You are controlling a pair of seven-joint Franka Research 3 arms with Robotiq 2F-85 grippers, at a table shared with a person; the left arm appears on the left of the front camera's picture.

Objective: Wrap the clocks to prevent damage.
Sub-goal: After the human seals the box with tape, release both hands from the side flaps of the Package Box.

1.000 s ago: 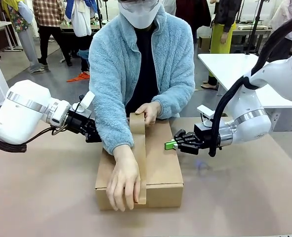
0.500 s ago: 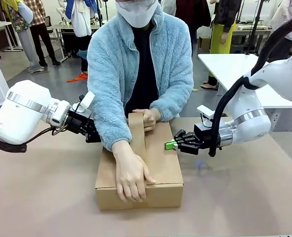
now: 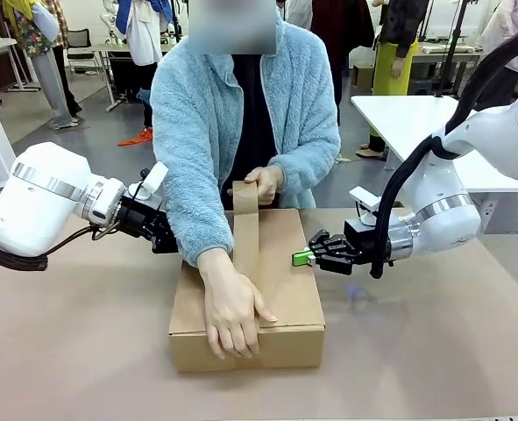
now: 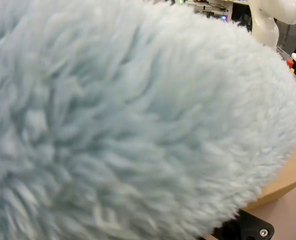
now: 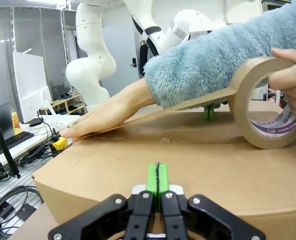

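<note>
Lying mid-desk, the brown cardboard box (image 3: pixel 248 294) has a strip of brown paper tape (image 3: pixel 245 230) running over its top. One hand (image 3: pixel 234 314) presses the tape at the near edge; the other hand (image 3: pixel 264 181) holds the tape roll (image 5: pixel 264 107) at the far edge. Right gripper (image 3: pixel 301 257) fingers, pressed together, empty, sit beside the box. Left gripper (image 3: pixel 164 237) fingers, shut, sit behind the fluffy light-blue sleeve (image 3: pixel 184 175).

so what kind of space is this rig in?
Likely a robotics lab or data-collection room: another white robot arm stands by a bench with a keyboard and cables, and work tables sit behind the person taping a cardboard box.
</note>
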